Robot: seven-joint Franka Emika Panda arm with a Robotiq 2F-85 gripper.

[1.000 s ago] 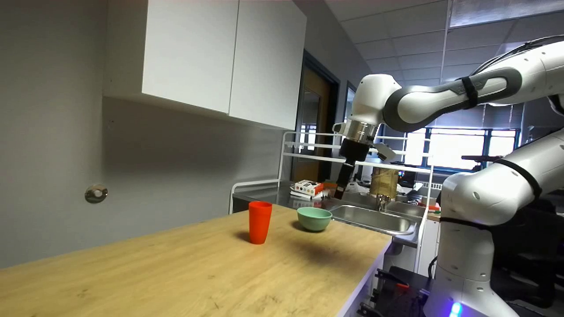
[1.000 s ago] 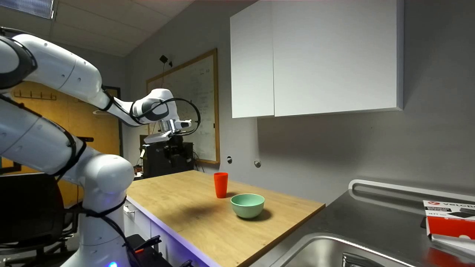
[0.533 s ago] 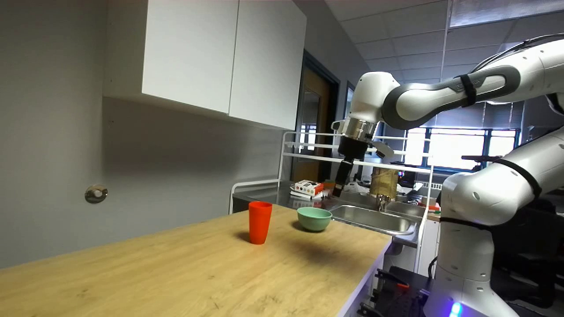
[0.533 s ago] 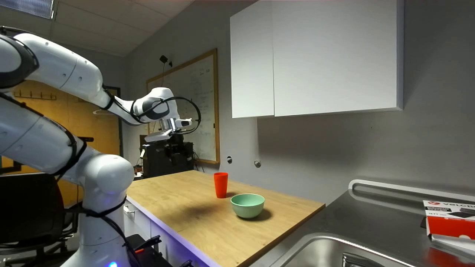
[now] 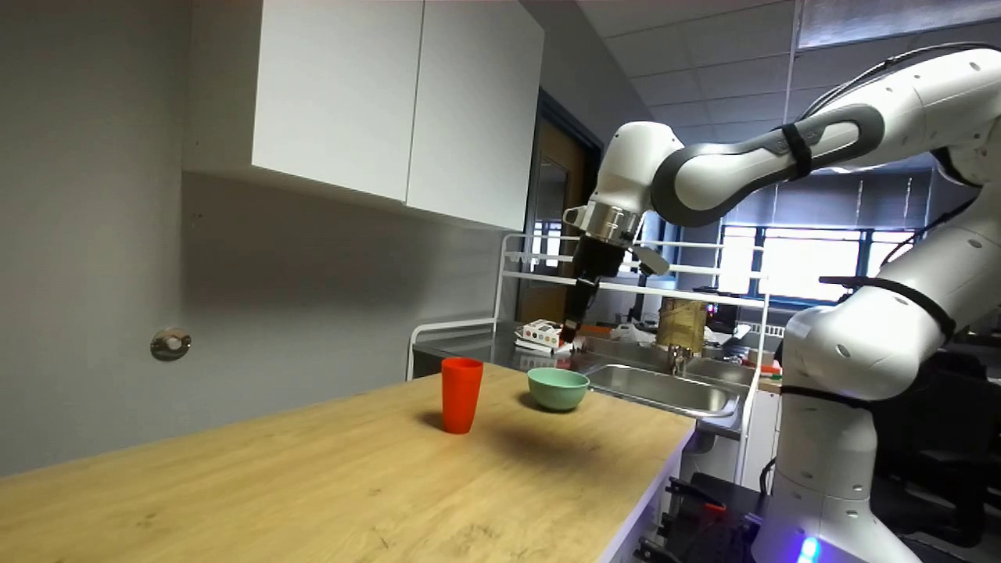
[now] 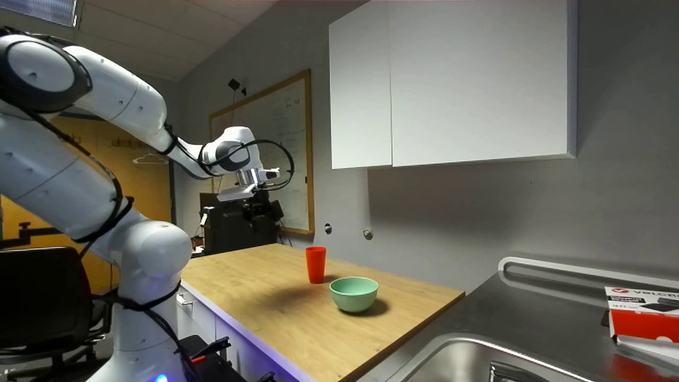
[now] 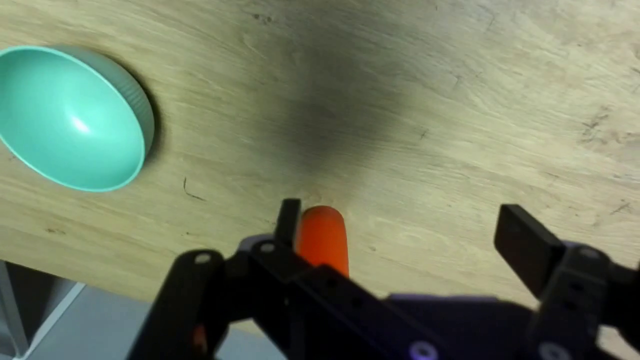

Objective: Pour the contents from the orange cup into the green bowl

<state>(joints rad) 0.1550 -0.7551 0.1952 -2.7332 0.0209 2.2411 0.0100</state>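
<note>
- Wrist view: the end effector (image 7: 400,220) is presenting two dark fingers (image 7: 288,217) set wide apart, with the wood of the bench (image 7: 425,125) and part of the orange cup (image 7: 324,237) showing in the gap
- Those fingertips are facing each other across air; the cup is standing beyond and below them, and one finger is overlapping it from this angle
- In both exterior views the end effector is hanging from the white arm (image 5: 837,356) above the bench, higher than the cup's rim and well apart from both the cup and the green bowl (image 6: 354,296)
- In an exterior view its tips (image 5: 575,320) are pointing down at a slant; where a black box (image 6: 227,233) is sitting behind it, the fingers are blending into the dark
- On the bench the cup is standing upright near the bowl, a stretch of wood separating them
- The bowl is sitting upright too, closer than the cup to the sink (image 5: 665,389)
- A soft shadow (image 7: 325,120) is darkening the wood beside them
</note>
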